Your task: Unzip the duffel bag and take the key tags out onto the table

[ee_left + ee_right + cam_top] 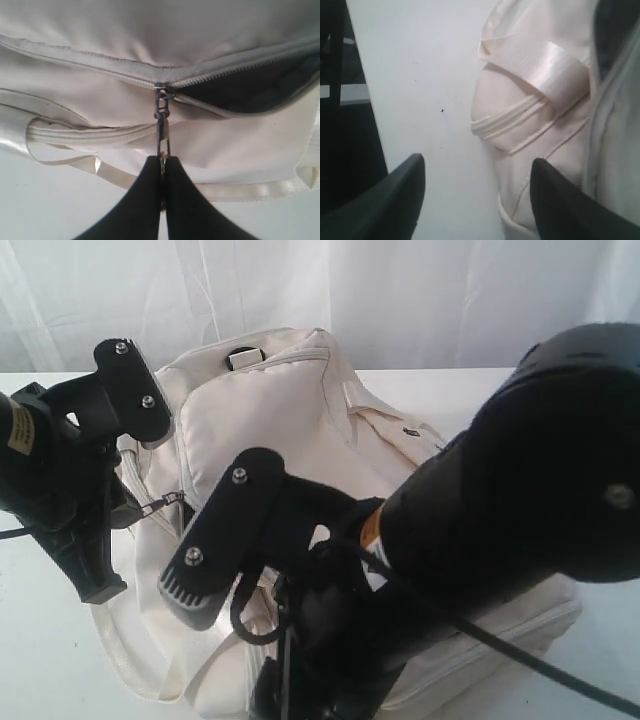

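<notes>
The cream duffel bag (290,430) lies across the white table (50,660). My left gripper (162,162) is shut on the metal zipper pull (162,122), whose slider (163,91) sits part-way along the zip. Beyond the slider the zip gapes and shows dark grey lining (250,90). In the exterior view the left gripper (135,505) is at the bag's left side, where the pull (160,506) shows. My right gripper (477,167) is open beside the bag's edge (520,125), one finger (560,200) over the fabric and the other over bare table (420,75). The key tags are hidden.
The right arm (500,510) fills the foreground of the exterior view and covers the bag's near side. A webbing strap (90,167) loops onto the table below the zip. White curtain (400,290) hangs behind the table. A dark edge (345,125) borders the table.
</notes>
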`<act>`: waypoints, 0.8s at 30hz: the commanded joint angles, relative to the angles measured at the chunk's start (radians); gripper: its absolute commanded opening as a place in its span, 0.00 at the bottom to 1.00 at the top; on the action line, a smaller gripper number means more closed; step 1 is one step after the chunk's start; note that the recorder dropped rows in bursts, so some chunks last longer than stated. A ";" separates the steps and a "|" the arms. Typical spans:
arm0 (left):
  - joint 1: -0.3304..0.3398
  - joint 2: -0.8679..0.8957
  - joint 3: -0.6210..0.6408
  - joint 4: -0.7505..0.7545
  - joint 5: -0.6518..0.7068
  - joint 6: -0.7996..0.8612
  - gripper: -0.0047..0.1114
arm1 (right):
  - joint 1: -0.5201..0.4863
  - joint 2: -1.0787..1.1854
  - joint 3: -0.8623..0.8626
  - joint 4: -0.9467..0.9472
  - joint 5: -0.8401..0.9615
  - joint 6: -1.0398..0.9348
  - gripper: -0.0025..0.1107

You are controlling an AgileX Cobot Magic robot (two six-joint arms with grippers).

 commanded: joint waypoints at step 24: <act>0.002 -0.007 0.006 0.001 0.018 -0.004 0.04 | 0.001 0.259 0.009 -0.029 0.024 0.020 0.02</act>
